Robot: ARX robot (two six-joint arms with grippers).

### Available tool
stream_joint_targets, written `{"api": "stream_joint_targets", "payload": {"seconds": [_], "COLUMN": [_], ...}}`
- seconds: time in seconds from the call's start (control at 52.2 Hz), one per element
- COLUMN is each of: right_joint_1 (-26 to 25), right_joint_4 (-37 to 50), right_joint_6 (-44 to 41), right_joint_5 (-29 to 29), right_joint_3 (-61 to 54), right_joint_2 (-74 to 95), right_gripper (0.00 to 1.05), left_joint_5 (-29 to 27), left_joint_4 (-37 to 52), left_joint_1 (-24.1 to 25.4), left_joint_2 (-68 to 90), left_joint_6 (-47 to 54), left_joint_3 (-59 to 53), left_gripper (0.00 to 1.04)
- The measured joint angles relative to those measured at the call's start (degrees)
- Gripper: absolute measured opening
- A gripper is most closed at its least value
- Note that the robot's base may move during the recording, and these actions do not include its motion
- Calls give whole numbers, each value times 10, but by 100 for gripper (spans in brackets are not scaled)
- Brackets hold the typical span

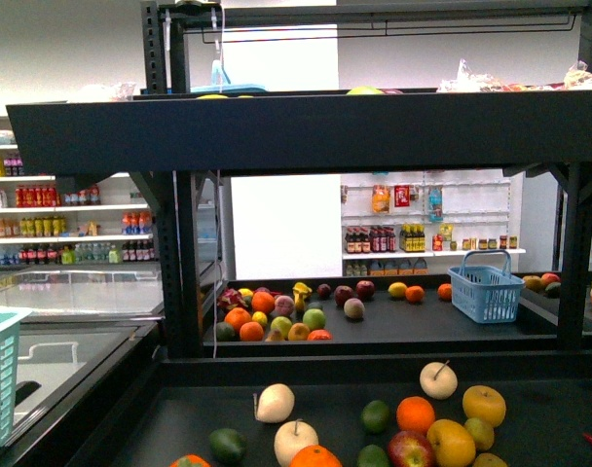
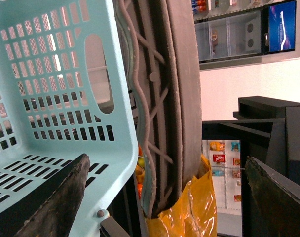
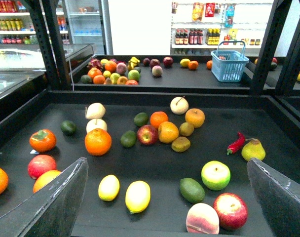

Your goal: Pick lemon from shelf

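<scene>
The front view looks level through the shelf (image 1: 184, 263) — its upper tray (image 1: 306, 131) spans the top of the frame and the lower tray (image 1: 179, 409) fills the bottom. The right wrist view faces the same way but looks down on that lower tray from nearer. Both views share the blue basket (image 1: 486, 287) beyond. The left wrist view sits tight against a pale basket (image 2: 56, 98), turned sideways.
</scene>
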Motion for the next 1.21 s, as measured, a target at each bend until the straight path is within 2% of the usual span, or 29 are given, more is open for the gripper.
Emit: {"api": "stream_joint_targets", "payload": {"seconds": [0.077,0.249,0.46,0.517,0.862,0.996,1.206], "right_joint_1": [0,0,0,0,0,0,0], "right_joint_4": [0,0,0,0,0,0,0], "right_joint_6": [0,0,0,0,0,0,0], "right_joint_5": [0,0,0,0,0,0,0], "right_joint_3": [0,0,0,0,0,0,0], "right_joint_2": [0,0,0,0,0,0,0], "right_gripper": [97,97,97,97,97,97,97], "left_joint_5": [0,0,2,2,26,66,137], "left_joint_4": [3,9,19,19,17,9,-21], "left_joint_1": [-1,-2,-2,-2,-7,-22,-74], "left_joint_2": [3,3,4,4,-21,-65,-154], "left_joint_6": [1,1,-1,-13,9,50,108], "left_joint_3": [2,2,-1,-1,-28,-63,-123], "left_gripper": [96,68,27,21,18,17,12]}}
